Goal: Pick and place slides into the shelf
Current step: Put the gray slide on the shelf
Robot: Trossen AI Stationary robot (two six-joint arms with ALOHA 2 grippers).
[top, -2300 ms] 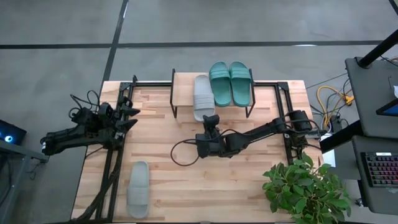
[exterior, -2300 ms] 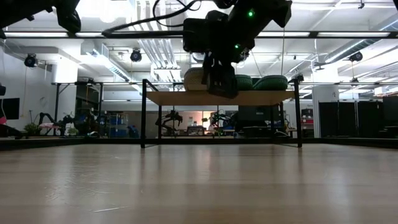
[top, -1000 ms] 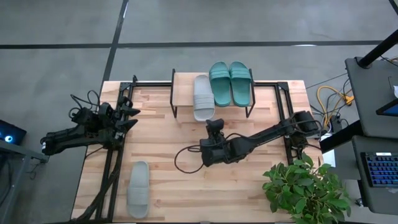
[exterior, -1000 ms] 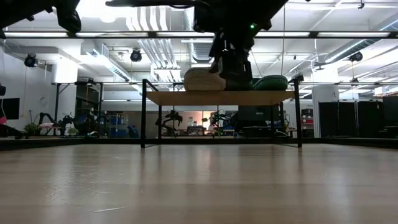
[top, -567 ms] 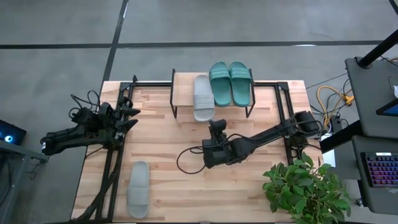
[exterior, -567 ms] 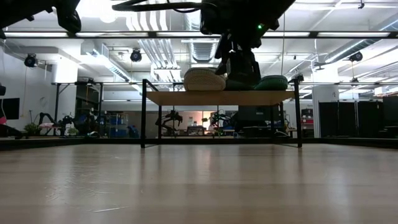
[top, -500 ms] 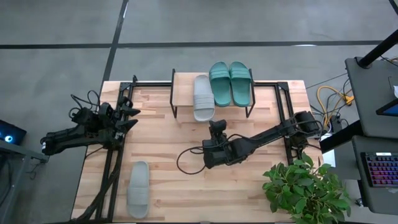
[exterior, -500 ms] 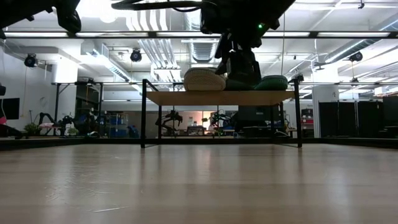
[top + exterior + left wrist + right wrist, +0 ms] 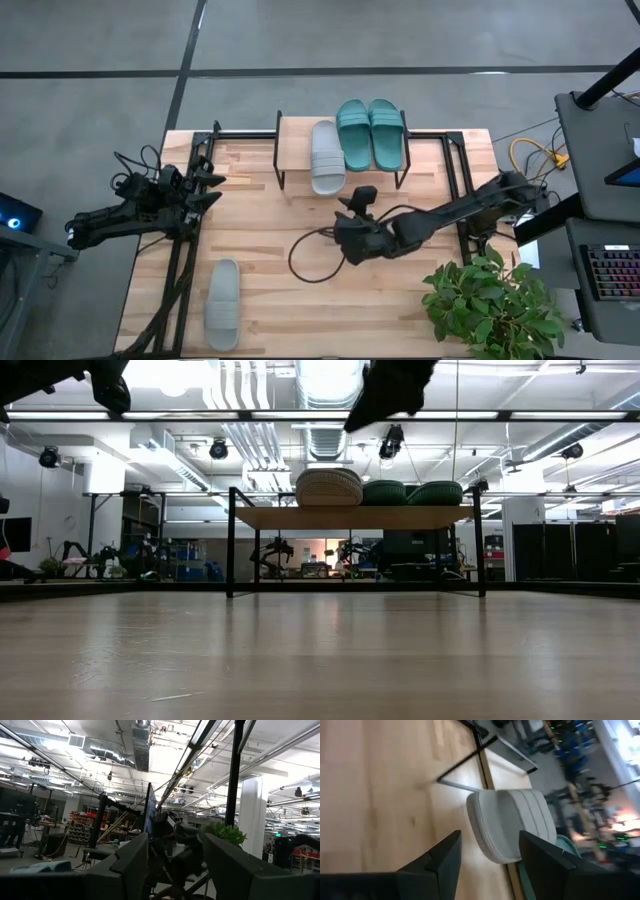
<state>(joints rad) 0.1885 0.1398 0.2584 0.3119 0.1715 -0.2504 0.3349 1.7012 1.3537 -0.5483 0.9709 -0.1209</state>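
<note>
Three slides sit on the shelf at the table's far edge: a teal pair and one grey slide overhanging its front. The second grey slide waits near the table's near-left corner. The right gripper, fingers apart and empty, hangs mid-table; the left gripper, also apart, idles at the left edge. Seen level, the slides' soles show above the shelf's front edge.

Shelf left end bare; slides fill rest.
</note>
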